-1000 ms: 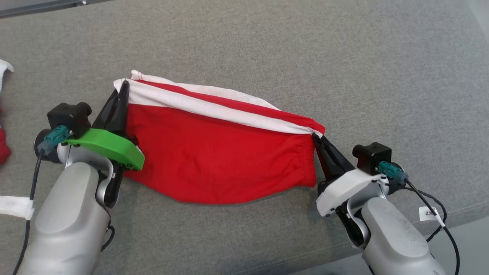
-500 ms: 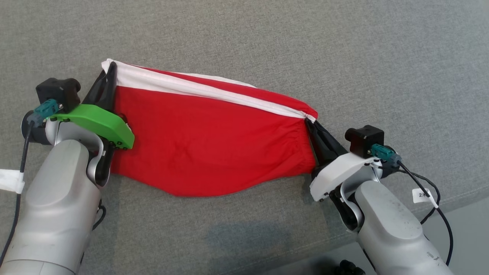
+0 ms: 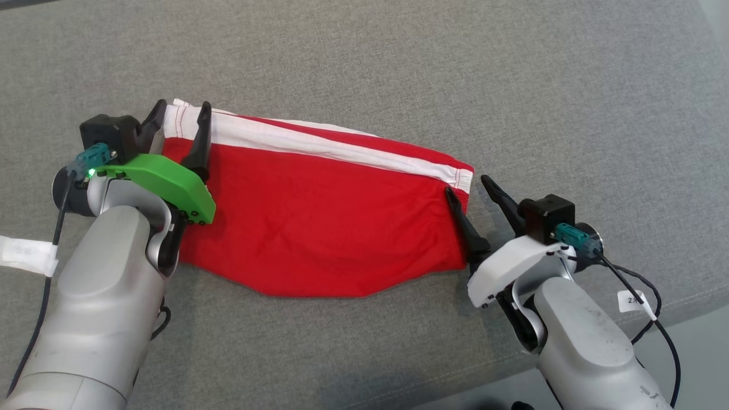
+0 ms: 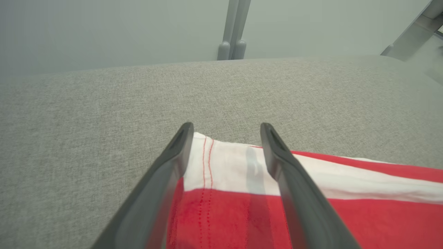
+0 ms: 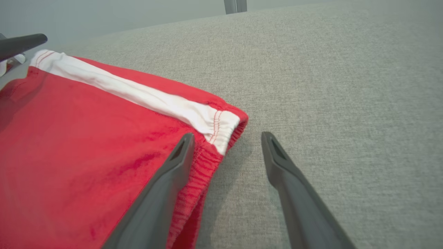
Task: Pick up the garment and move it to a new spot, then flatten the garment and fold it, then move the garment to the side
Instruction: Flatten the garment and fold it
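Our garment (image 3: 319,222) lay flat on the grey cushion (image 3: 398,68); our left gripper (image 3: 183,105) gaped wide astride its far left corner, our right gripper (image 3: 467,185) gaped wide astride its right edge

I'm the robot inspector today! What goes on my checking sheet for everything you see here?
Surface: grey woven fabric.
Job's things: red garment with a white stripe, lying flat, held by neither gripper.
Clutter: nothing seen.
Grippers: left gripper open, fingers astride the garment's left corner; right gripper open at its right corner, one finger over cloth, one over bare surface.
Cables: black cable with a white tag behind the right wrist; second cable along the left arm.
Surroundings: pale wall and grey post.
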Motion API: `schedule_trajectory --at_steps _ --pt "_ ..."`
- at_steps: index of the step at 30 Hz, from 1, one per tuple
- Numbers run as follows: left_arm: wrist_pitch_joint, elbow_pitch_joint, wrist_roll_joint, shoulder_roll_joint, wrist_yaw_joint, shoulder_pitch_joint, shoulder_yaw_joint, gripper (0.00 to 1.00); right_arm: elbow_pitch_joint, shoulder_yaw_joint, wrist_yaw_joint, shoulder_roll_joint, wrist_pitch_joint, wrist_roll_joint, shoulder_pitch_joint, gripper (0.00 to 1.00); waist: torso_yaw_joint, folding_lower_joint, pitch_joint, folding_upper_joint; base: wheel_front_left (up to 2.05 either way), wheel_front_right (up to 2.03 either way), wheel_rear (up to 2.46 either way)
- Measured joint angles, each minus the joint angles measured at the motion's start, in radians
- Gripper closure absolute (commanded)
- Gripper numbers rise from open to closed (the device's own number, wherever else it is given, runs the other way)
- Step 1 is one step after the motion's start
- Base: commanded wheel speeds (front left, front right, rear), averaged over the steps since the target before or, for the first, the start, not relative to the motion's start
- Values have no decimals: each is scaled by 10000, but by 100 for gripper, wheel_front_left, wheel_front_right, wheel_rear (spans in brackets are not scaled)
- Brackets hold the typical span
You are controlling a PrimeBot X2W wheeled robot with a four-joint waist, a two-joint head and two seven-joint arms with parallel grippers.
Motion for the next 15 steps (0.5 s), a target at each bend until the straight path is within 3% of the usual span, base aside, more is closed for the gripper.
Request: schedule_trajectory --at_steps 8,15 --pt "0 -242 -443 -13 -2 338 -545 0 -353 -984 0 -6 2 -719 789 0 162 0 -594 -1 0 0 0" --pt "19 -614 -1020 330 -2 1377 -1106 0 -805 -1764 2 -6 2 -1198 1566 0 354 0 -1167 -2 0 0 0"
